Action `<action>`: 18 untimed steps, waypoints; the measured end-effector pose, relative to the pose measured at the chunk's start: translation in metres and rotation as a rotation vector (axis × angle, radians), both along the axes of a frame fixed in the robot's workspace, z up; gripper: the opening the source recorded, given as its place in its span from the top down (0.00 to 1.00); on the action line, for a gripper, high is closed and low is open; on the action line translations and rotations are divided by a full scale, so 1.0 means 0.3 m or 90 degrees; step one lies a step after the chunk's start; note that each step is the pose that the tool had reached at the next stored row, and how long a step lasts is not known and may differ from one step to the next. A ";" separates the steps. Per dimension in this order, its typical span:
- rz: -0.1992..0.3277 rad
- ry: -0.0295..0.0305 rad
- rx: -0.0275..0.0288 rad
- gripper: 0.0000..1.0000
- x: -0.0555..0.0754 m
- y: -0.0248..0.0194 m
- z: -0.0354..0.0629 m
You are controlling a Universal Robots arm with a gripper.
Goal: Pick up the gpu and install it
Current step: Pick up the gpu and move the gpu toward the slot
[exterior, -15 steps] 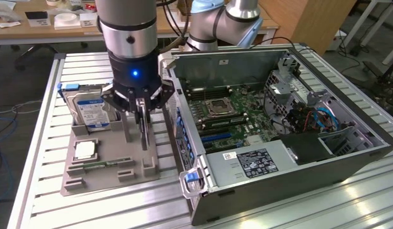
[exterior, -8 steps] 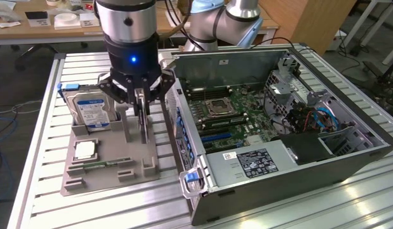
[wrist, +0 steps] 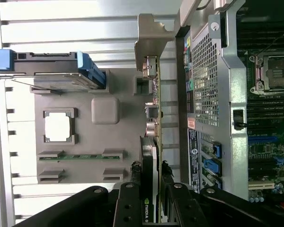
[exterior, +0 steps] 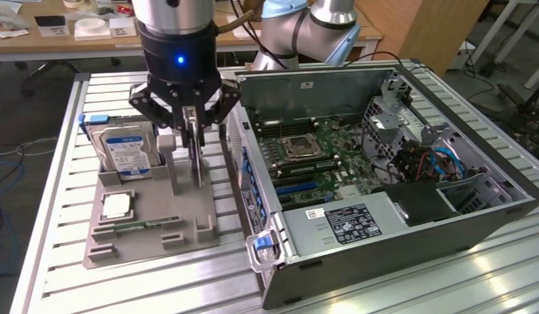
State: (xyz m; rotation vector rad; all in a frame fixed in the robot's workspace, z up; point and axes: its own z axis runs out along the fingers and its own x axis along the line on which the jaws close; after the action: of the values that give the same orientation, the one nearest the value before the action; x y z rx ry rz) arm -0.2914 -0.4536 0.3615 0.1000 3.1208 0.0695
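Gripper is clamped on the gpu, its fingers pressed against both faces from above. The gpu hangs upright on edge above the grey holder, between the hard drive and the open computer case, over the slatted table

Matt grey plastic tray, ribbed shiny metal table, gpu bracket pale smooth metal

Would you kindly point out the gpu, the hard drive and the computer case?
gpu [wrist: 146,165], wrist view, on its black cooler's edge.
hard drive [exterior: 127,156], exterior view, on its blue-white label.
computer case [exterior: 383,255], exterior view, on its outer side wall.
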 end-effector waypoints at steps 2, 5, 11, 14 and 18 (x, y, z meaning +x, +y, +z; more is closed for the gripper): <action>0.000 0.0000 0.0000 0.73 0.000 0.000 0.017; 0.000 0.0000 0.0000 0.73 0.000 0.000 0.044; 0.000 0.0000 0.0000 0.73 0.000 0.000 0.108; 0.000 0.0000 0.0000 0.73 0.000 0.000 0.136; 0.000 0.0000 0.0000 0.73 0.000 0.000 0.164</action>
State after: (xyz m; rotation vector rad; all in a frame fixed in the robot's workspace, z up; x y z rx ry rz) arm -0.2914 -0.4536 0.4107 0.0995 3.1208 0.0695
